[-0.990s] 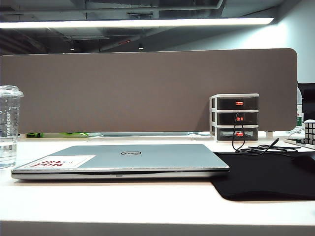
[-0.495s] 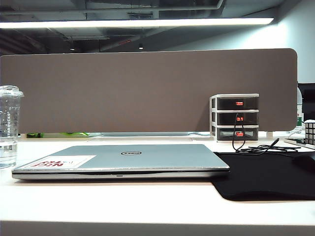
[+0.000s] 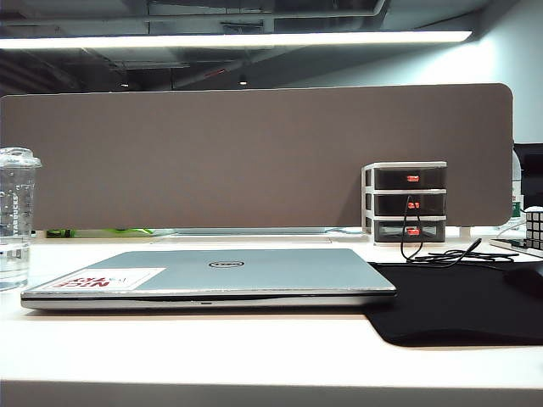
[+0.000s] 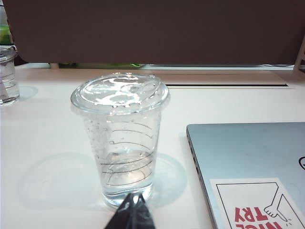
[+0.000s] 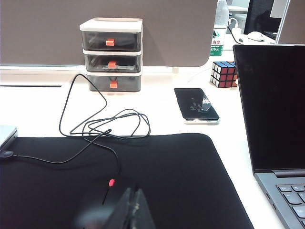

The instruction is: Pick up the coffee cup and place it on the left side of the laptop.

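The coffee cup (image 3: 15, 216) is a clear lidded plastic cup with a little clear liquid in it. It stands upright at the far left of the exterior view, just left of the closed silver-grey laptop (image 3: 221, 275). In the left wrist view the coffee cup (image 4: 121, 138) stands right ahead of my left gripper (image 4: 133, 195), which is shut and empty, with its tips short of the cup and high above its base. The laptop (image 4: 252, 162) lies beside the cup. My right gripper (image 5: 134, 189) is shut and empty over the black mat. Neither gripper shows in the exterior view.
A black mat (image 5: 143, 176) carries a dark mouse (image 5: 97, 205) and a looped cable (image 5: 109, 126). Behind stand a three-drawer unit (image 5: 111, 55), a phone (image 5: 196, 105), a puzzle cube (image 5: 224, 74), a bottle (image 5: 218, 28) and an open laptop (image 5: 271, 105). Another clear cup (image 4: 7, 76) stands farther back.
The laptop and the cup stand where they were. Only the print seen on the cup's side looks slightly different.
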